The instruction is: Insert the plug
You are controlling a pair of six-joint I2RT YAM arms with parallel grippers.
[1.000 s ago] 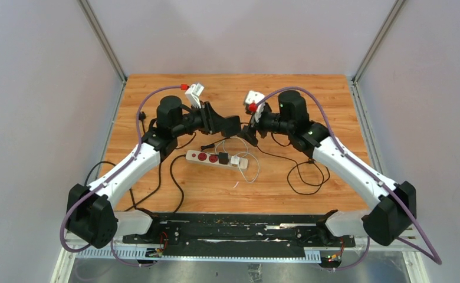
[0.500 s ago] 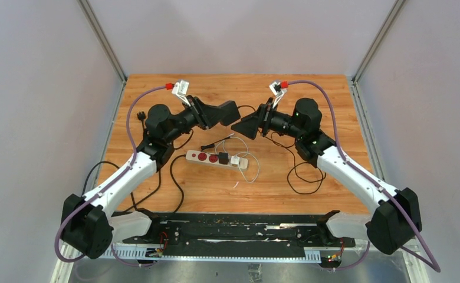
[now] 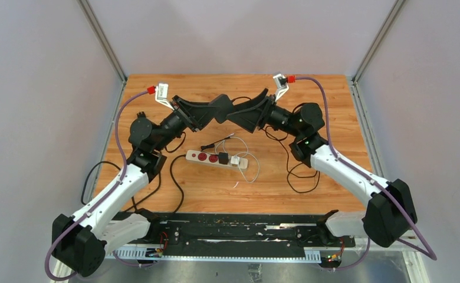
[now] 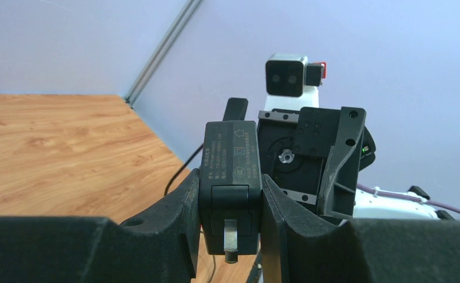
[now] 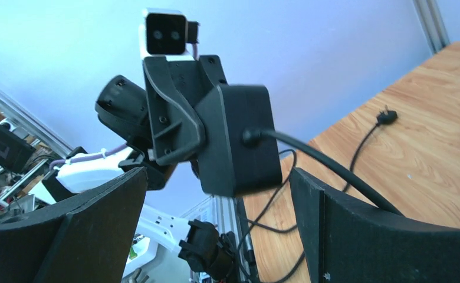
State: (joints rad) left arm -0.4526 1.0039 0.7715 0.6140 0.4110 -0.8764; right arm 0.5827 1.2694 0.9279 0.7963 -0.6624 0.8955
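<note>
My left gripper [image 3: 223,109] is shut on a black power adapter plug [image 3: 220,106] and holds it high above the table. In the left wrist view the plug [image 4: 230,153] sits upright between the fingers [image 4: 174,218], with one metal prong [image 4: 230,236] pointing down. My right gripper [image 3: 246,114] is open and empty, facing the plug from the right. In the right wrist view the plug [image 5: 239,138] hangs just beyond the wide-open fingers [image 5: 357,230], its black cable trailing to the right. The white power strip [image 3: 199,157] with red sockets lies on the table below.
A black plug [image 3: 223,158] and a white plug [image 3: 236,160] sit in the strip. Black cables loop on the wood at the right [image 3: 304,177] and left [image 3: 174,177]. A thin white wire [image 3: 252,171] lies by the strip's right end.
Both arms have risen and tilted their grippers upward. The left gripper has carried the black plug up, and the two grippers now meet in mid-air above the strip.
</note>
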